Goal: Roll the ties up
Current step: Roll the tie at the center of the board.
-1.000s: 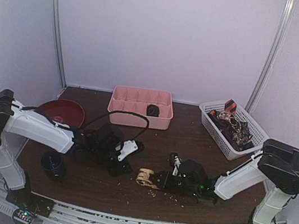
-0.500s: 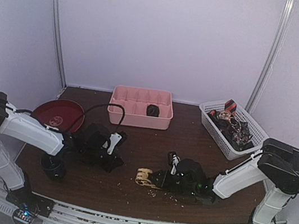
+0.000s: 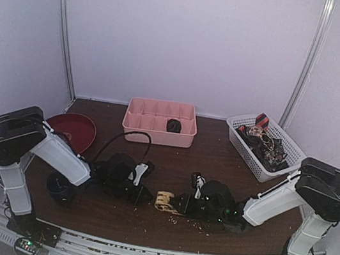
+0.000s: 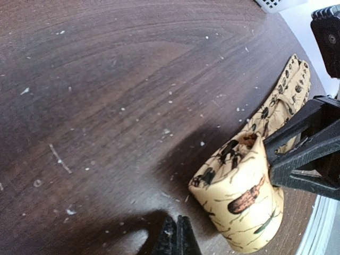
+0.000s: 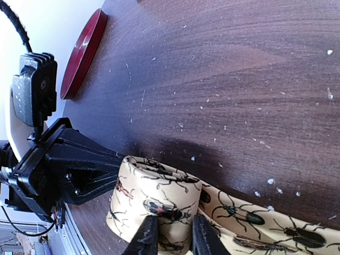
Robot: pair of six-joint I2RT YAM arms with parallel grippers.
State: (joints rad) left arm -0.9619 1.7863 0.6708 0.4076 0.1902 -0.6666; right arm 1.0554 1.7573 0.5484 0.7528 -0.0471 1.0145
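Right wrist: one tan tie (image 5: 154,204), rolled, pinched by right claw (image 5: 172,223); left claw (image 4: 176,231) clenched.

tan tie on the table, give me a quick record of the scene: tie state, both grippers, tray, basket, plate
tan tie: partly rolled, tail lying flat on the table
right gripper: shut on the tan tie's roll
left gripper: shut, empty, low beside the roll
pink tray: one dark rolled tie toward its right end
white basket: heap of loose ties, back right
red plate: back left, nothing seen on it
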